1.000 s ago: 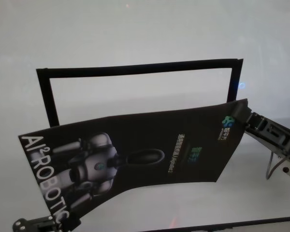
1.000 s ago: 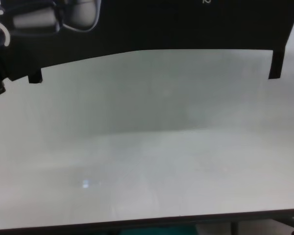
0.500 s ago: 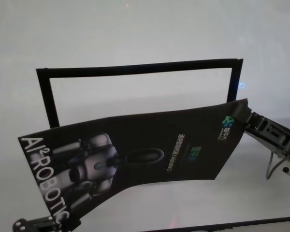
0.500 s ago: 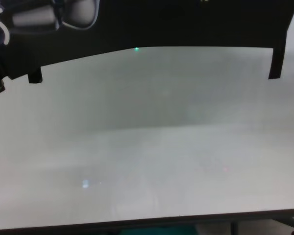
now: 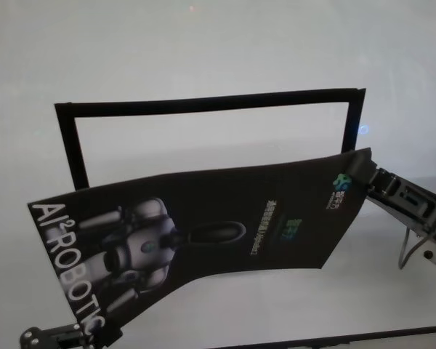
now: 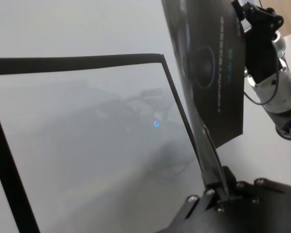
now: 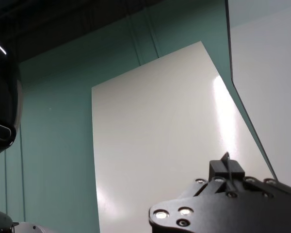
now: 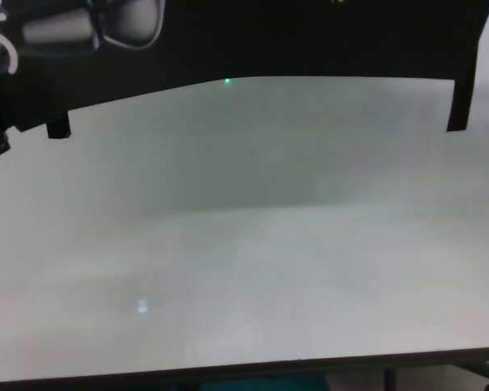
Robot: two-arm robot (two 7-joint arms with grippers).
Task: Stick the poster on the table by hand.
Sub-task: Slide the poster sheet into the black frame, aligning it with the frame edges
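Note:
The poster [image 5: 218, 225], a black glossy sheet with a grey-white robot and white letters, hangs curved in the air above the white table [image 5: 203, 43]. At the poster's near-left corner my left gripper [image 5: 83, 333] is shut on the sheet. The left wrist view shows the sheet's edge clamped in that left gripper [image 6: 214, 187]. My right gripper [image 5: 365, 174] is shut on the far-right corner next to the small logo. The thin edge of the sheet also shows pinched in the right gripper [image 7: 226, 162]. In the chest view the poster [image 8: 269, 41] fills the top, clear of the tabletop [image 8: 244, 269].
A rectangular outline of black tape [image 5: 203, 102] lies on the table beyond and partly under the poster; the tape outline [image 6: 77, 63] also appears in the left wrist view. The table's dark front edge [image 8: 244, 371] runs along the bottom of the chest view.
The poster's lower edge has risen slightly in the chest view. Both grippers hold the same corners and have hardly moved.

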